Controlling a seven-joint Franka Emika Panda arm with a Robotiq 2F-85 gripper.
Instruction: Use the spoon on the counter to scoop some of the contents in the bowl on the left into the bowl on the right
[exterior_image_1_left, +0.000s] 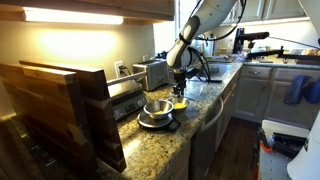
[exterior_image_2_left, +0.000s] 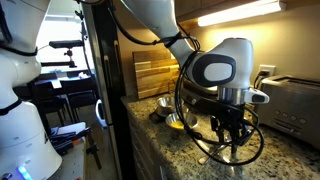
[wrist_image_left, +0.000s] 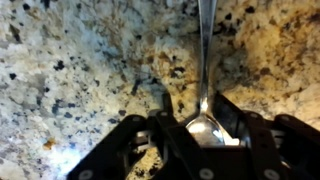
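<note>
Gripper (wrist_image_left: 194, 108) low over the counter (wrist_image_left: 80, 60), jaws half closed either side of the spoon (wrist_image_left: 206, 45), real grip impossible to tell, metal bowl (exterior_image_1_left: 157, 108) near the counter's front edge

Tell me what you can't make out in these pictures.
Wrist view: the handle end of the spoon, cut off by the top edge; its scoop end, partly hidden by the claw.
Exterior view: what the yellow in the metal bowl is, too small.
All views: whether the claw grips the spoon yet.
</note>
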